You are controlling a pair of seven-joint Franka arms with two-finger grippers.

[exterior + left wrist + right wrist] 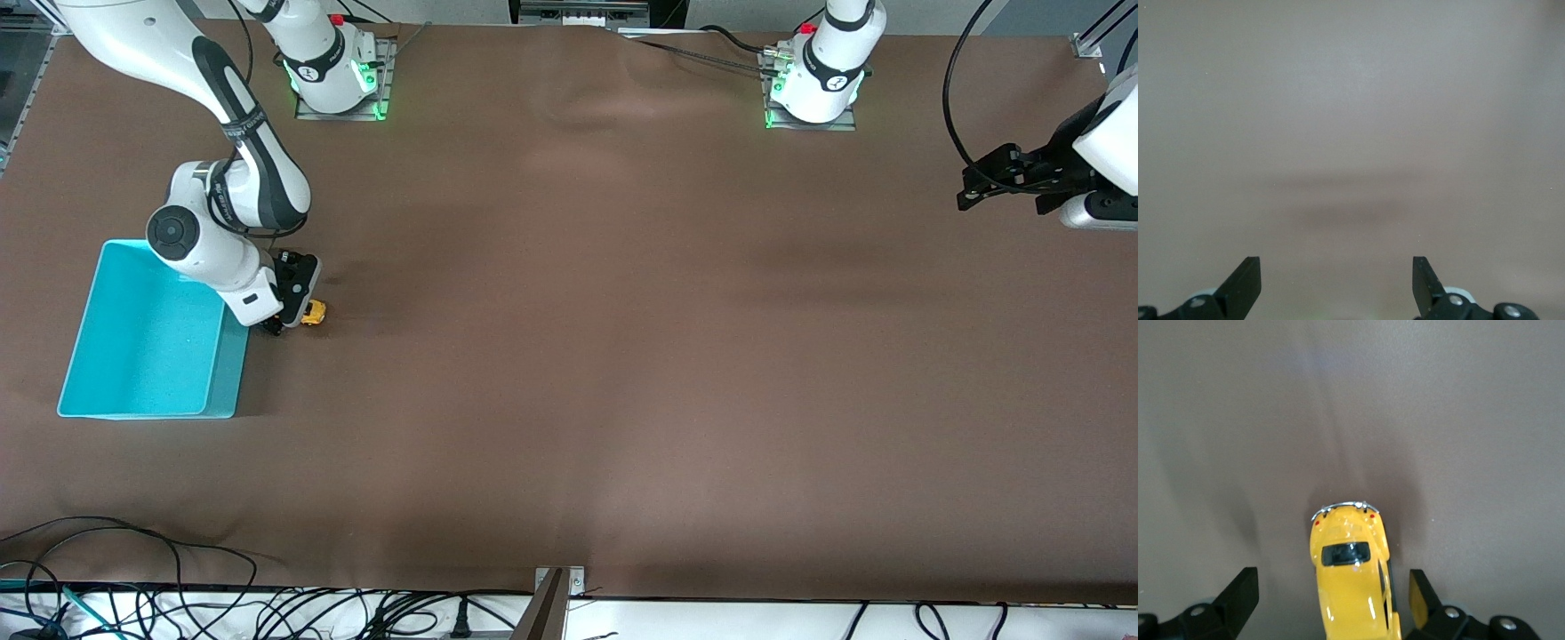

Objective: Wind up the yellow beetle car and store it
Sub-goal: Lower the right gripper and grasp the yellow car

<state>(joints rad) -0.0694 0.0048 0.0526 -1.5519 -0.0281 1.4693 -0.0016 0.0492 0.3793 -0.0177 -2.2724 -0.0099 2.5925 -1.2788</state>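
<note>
The yellow beetle car (pixel 313 312) stands on the brown table, just beside the turquoise bin (pixel 228 382) on the side toward the left arm's end. My right gripper (pixel 292 316) is down at the car and open. In the right wrist view the car (pixel 1351 580) lies between the two spread fingers (pixel 1241 593), closer to one of them, with a gap on the other side. My left gripper (pixel 974 187) waits raised over the table's end on the left arm's side. It is open and empty in the left wrist view (pixel 1337 270).
The bin holds nothing that shows. The right arm's wrist hangs over the bin's corner. Bare brown cloth (pixel 622 356) covers the table. Cables (pixel 133 604) lie along the edge nearest the front camera.
</note>
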